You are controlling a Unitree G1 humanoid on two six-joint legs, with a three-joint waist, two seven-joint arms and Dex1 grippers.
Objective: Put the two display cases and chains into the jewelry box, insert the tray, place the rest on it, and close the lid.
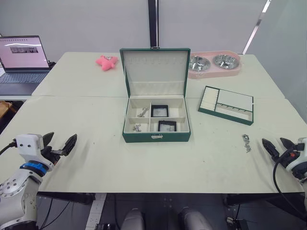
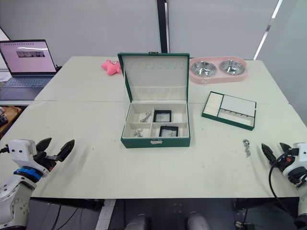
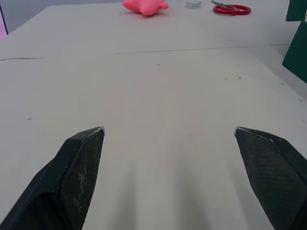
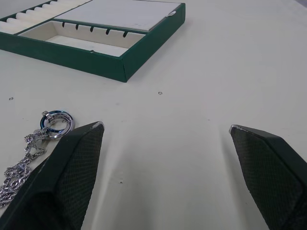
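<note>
1. Box (image 1: 156, 136): sits mid-table with its lid (image 1: 155, 72) standing upright at the back, well apart from both grippers.
2. Left gripper (image 1: 60, 142): low over the table's near left edge, fingers spread wide, nothing between them. Its wrist view shows bare tabletop between the fingers (image 3: 79, 163).
3. Right gripper (image 1: 278, 144): low over the near right edge, fingers spread apart, empty.
4. Loose chain (image 1: 246, 142): lies on the table just beside the right gripper, on its inner side; in the right wrist view it shows close by one finger, with a ring (image 4: 57, 120) at its end.
5. Tray (image 1: 226, 104): on the table right of the box, apart from it, beyond the loose chain; ring rolls at its left end.
6. Box contents: two cases, one in the rear right compartment (image 1: 159, 110), one in the front right (image 1: 167, 126); two chains, one rear left (image 1: 142, 113), one front left (image 1: 137, 128).
7. Bowl holder (image 1: 214, 64): pink, two steel bowls, far right, behind the tray.
8. Pink toy (image 1: 107, 62): far side, left of the lid.
9. Laptop (image 1: 22, 62): open, on a separate surface at far left.
10. Red scissors (image 3: 232, 8): seen in the left wrist view, far across the table.
</note>
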